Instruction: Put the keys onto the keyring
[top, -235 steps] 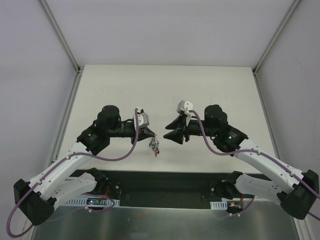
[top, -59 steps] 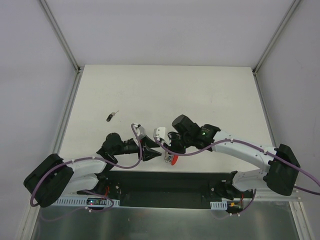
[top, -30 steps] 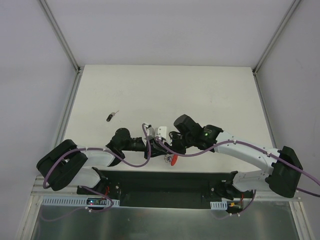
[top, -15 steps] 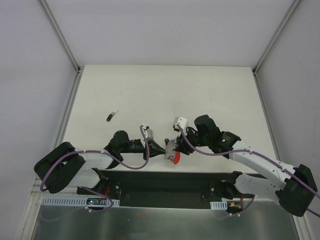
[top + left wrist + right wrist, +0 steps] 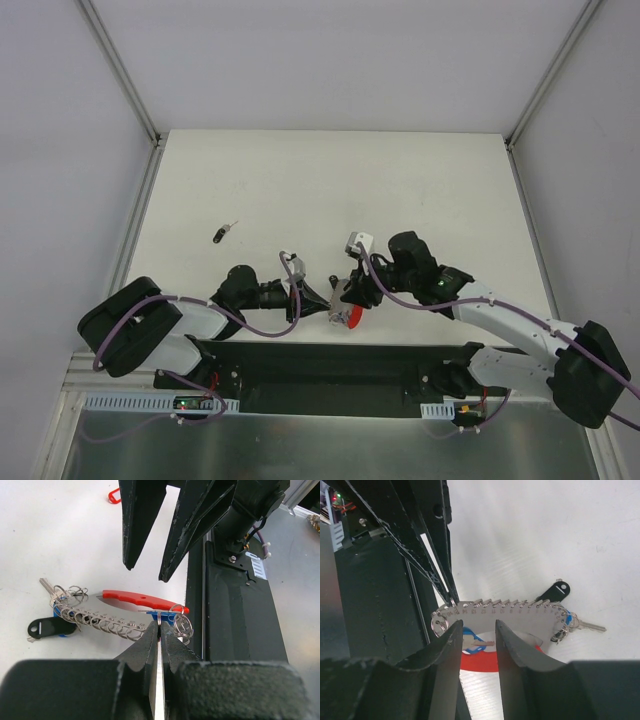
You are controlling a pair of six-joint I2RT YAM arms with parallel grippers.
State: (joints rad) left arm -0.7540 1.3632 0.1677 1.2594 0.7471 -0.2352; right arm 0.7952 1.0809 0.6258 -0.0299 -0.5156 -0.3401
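Jaws of the left gripper point(image 5: 159, 626) are pinched fully closed on a small ring at the end of the keyring point(image 5: 102, 622), which is held up above the table point(image 5: 420, 180) near its near edge. The right gripper point(image 5: 476, 630) is held part-open just above the chain, nothing gripped. One black key point(image 5: 222, 234) is seen lying well apart.

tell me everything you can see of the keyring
The keyring is a silver chain of small linked rings with a red clip, held up above the white table near its near edge. The left gripper is shut on a ring at one end; a black key and a silver key bunch at the other. The right gripper hangs open above it, not touching.
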